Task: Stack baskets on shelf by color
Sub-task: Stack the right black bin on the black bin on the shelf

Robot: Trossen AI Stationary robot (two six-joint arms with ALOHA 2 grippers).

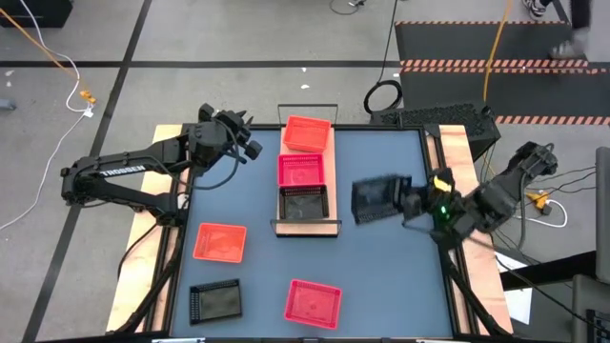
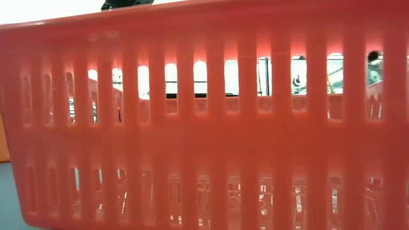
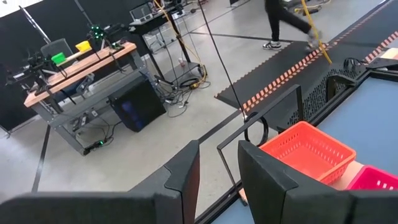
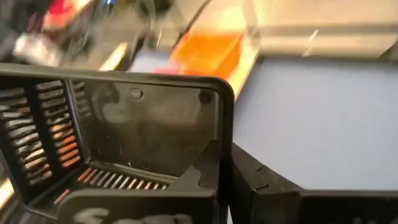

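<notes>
Right gripper clamped on one wall of a black basket, carried tilted in the air just right of the shelf. Left gripper parked off the shelf's far-left side, fingers a little apart, holding nothing.

On the shelf, far to near: an orange basket, a pink basket, a second black basket at the near end. That last one looks like the likely target for the carried basket.

Risks, as judged from here:
- Grip on a single thin wall, so the basket may swing or slip out during the move toward the shelf.
- Tilted carry: a low corner could catch the rim of the shelf's black basket and shove it off the board's near end.
- Coming in too far along the shelf could knock the pink basket next door.
- Poor alignment would leave the stack cocked instead of nested.

Near side of the shelf, loose on the table: another orange basket, a third black one, and a pink one that fills the low view. None between the carried basket and the shelf; path looks open.
</notes>
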